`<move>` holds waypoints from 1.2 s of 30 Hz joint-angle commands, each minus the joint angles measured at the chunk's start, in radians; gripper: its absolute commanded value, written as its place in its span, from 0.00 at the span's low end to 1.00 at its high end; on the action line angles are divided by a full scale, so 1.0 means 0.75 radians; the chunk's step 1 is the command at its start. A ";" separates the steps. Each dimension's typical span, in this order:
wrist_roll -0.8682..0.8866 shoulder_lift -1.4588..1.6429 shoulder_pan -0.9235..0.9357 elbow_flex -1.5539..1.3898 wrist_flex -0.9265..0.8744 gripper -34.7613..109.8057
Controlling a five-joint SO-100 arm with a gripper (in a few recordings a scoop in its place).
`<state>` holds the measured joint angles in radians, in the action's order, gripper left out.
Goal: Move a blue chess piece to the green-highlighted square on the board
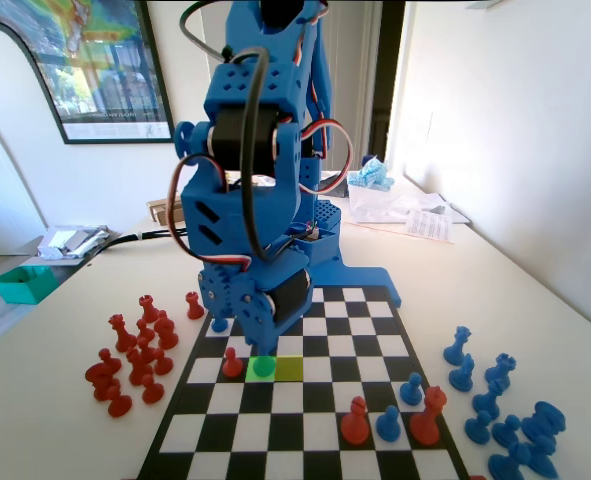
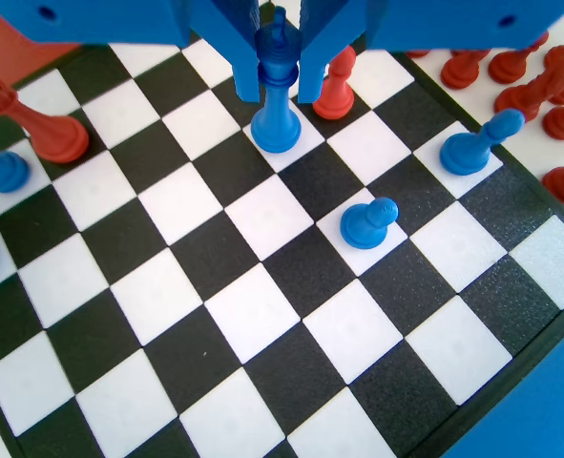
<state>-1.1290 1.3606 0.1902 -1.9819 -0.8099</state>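
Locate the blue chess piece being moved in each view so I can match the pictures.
Fixed view: the blue chess piece stands low, left of centre, under the arm, on the green-highlighted square, and looks tinted green.
Wrist view: top centre, upright, its head between the fingers.
Shared landmark: the red piece beside it.

Board (image 2: pixel 262 305) black-white checkered – chess piece (image 2: pixel 277 105) blue – highlighted square (image 1: pixel 264 368) bright green

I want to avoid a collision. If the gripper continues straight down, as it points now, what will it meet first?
The gripper points down at the board. Its jaws stand on either side of the blue chess piece, which looks to be standing on its square. Going down, they would probably reach that piece's base, then the board.
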 commanded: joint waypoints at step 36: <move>-0.176 0.534 0.014 0.448 -0.679 0.34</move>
<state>-1.2103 1.5616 0.1963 -1.7441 -1.2011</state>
